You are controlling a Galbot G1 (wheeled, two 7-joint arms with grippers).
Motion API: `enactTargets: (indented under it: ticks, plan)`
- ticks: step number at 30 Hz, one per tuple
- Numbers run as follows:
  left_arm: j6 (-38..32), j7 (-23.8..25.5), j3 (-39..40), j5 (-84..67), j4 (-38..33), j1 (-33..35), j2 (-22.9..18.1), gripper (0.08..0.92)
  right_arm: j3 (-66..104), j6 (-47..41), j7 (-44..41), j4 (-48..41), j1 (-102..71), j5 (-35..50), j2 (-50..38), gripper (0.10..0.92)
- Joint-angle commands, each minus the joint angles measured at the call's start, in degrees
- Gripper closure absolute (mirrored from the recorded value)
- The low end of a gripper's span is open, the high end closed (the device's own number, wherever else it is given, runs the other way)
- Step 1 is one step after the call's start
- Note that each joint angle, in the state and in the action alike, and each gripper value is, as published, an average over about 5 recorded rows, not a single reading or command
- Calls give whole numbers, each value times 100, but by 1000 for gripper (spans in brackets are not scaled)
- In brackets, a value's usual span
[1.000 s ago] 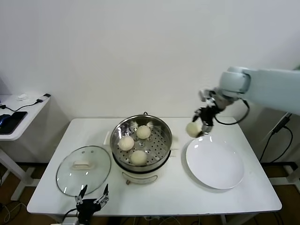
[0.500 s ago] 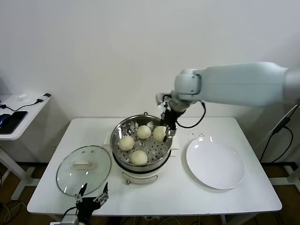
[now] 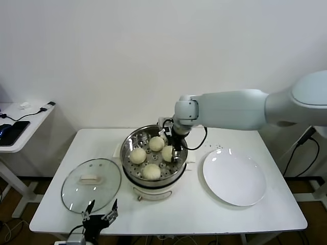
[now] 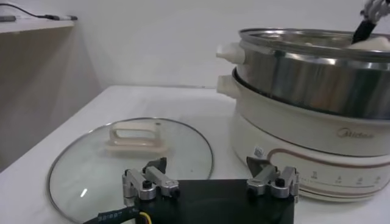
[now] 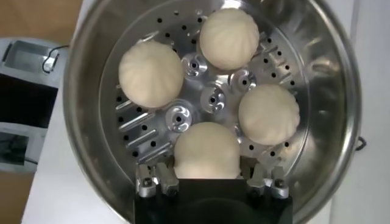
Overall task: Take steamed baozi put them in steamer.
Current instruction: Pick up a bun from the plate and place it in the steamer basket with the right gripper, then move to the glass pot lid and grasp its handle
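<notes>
Baozi (image 5: 207, 151): smooth, round | right gripper (image 5: 207, 182) jaws clamped on it | steamer (image 5: 91, 91): shiny perforated steel | left gripper (image 4: 210, 182) jaws apart

The right arm (image 3: 240, 108) is covered in smooth pale grey-white shells, rounded at the shoulder and at a ball-like joint near the wrist. A thin black cable is looped beneath the wrist, and the last section is dark with small white parts. The right pincer (image 5: 208, 180) is built on a flat black body, with silver metal finger mounts fixed by dark screws on either side. The left pincer (image 4: 210, 181) has the same make: a black plate, two silver brackets with black screws, dark pointed fingertips, and a black cable bearing white lettering beside a yellow wire.
</notes>
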Motion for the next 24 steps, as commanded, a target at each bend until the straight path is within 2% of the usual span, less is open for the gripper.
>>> enactTargets:
  ticks: [1, 4, 10, 16, 20, 24]
  plan:
    - [11, 3, 0, -16, 6, -15, 7, 177, 77, -67, 86, -220, -341, -152, 138, 327]
    - [17, 5, 4, -18, 7, -30, 6, 177, 92, -40, 59, -202, -332, -145, 118, 309]
    - [44, 12, -7, -21, -17, -15, 13, 177, 86, 355, -316, -200, -150, -91, 49, 212]
    - [80, 23, -9, -69, -112, 41, 19, 177, 502, 583, -501, -141, 144, 188, -312, 203]
    - [46, 1, -49, -164, -182, 60, 30, 177, 1285, 582, -137, -98, 241, 518, -949, 202]
    - [-95, -43, -70, -265, -234, 39, 63, 177, 2176, 706, 787, -58, 6, 567, -1649, 203]
